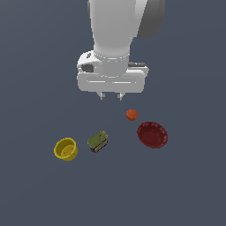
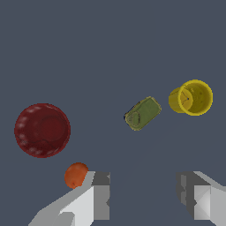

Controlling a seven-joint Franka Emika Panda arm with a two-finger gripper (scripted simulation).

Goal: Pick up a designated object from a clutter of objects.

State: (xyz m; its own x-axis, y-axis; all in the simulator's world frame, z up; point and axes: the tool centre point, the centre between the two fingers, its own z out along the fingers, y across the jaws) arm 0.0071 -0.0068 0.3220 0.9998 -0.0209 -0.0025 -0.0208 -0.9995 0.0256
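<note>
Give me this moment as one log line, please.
tool: open, empty, raised | yellow cup: untouched | can: upright | phase: pre-approach

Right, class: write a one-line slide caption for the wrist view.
Open gripper above yellow cup-bowl, green can, orange ball and red bowl.

The yellow cup (image 1: 65, 148) stands at the end of the row, open floor on its outer sides. Its only near neighbour is the green can (image 1: 97, 141), standing just beside it; the orange ball (image 1: 131, 114) and red bowl (image 1: 152, 134) sit well apart.
</note>
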